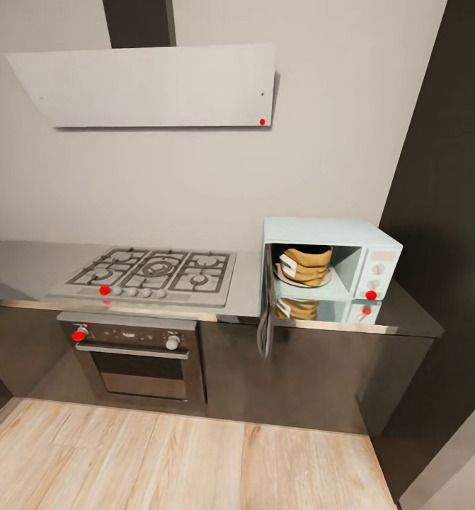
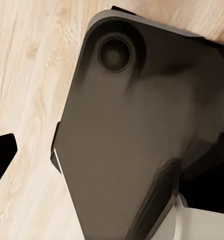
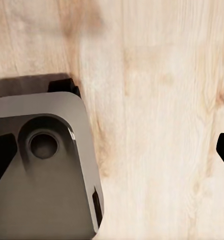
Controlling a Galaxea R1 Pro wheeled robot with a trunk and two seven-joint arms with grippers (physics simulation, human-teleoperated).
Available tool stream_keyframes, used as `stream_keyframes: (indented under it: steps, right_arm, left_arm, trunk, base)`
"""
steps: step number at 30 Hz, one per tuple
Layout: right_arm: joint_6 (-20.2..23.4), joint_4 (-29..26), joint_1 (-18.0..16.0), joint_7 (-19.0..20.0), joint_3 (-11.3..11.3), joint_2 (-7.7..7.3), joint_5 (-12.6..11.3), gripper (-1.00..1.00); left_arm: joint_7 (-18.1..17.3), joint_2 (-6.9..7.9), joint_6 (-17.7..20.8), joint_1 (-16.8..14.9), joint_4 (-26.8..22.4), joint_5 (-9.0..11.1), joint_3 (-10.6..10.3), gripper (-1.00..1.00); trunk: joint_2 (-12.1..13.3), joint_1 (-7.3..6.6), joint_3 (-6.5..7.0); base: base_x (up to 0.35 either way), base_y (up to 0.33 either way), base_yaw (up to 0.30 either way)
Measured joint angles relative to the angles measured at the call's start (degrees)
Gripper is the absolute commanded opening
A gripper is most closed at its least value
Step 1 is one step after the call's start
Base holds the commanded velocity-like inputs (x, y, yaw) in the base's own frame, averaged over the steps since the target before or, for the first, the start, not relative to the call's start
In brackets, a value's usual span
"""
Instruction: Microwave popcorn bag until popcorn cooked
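Note:
The pale mint microwave (image 1: 368,244) stands on the grey countertop (image 1: 25,273) at the right, its door (image 1: 267,312) swung open to the left and seen edge-on. Inside, on the round plate, the tan-brown popcorn bag (image 1: 306,265) sits upright with a white label on its side. The popcorn itself is hidden. My left gripper (image 2: 112,160) and right gripper (image 3: 112,160) both hang over the wooden floor beside my own grey base, far from the microwave. Each has its black fingertips (image 3: 1,155) wide apart with nothing between them.
A gas hob (image 1: 152,273) lies left of the microwave, with a steel built-in oven (image 1: 134,354) below it and a white hood (image 1: 152,85) above. A tall dark cabinet (image 1: 442,177) closes the right side. Wooden floor (image 1: 180,460) stretches before the cabinets.

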Motion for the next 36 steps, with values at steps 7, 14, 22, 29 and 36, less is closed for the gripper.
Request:
stream_keyframes:
  steps: [7,14,22,29,36]
  right_arm:
    - [-0.1,0.0,0.3,0.0,0.0,0.18,0.2,1.00]
    - [-0.2,0.0,0.6,0.0,0.1,0.90,3.4,1.00]
    - [-0.6,0.0,0.7,0.0,0.1,0.75,3.5,1.00]
    - [-2.1,-0.1,0.7,0.0,0.0,0.84,3.5,1.00]
    - [-2.0,-0.1,0.7,0.0,-0.3,0.63,3.1,1.00]
  left_arm:
    - [0.0,0.04,0.0,0.0,0.1,0.1,0.0,1.00]
    - [0.0,0.01,0.1,0.0,-3.9,-0.2,-0.3,1.00]
    - [-0.5,4.78,17.5,-0.2,-41.3,-1.1,-0.2,1.00]
    - [-1.3,-1.57,32.2,-17.0,-62.0,-0.8,-1.0,1.00]
    - [-8.1,-4.84,32.3,-30.1,-68.5,-0.6,-8.7,1.00]
  trunk:
    - [0.0,0.00,0.00]
    - [0.0,0.03,0.01]
    - [0.0,0.03,0.01]
    - [0.0,0.03,0.00]
    - [0.0,0.03,0.01]
  base:
    - [0.318,0.000,0.000]
    - [0.075,0.000,0.000]
    - [0.001,0.000,0.000]
    - [0.000,0.000,0.000]
    - [0.000,0.000,0.000]
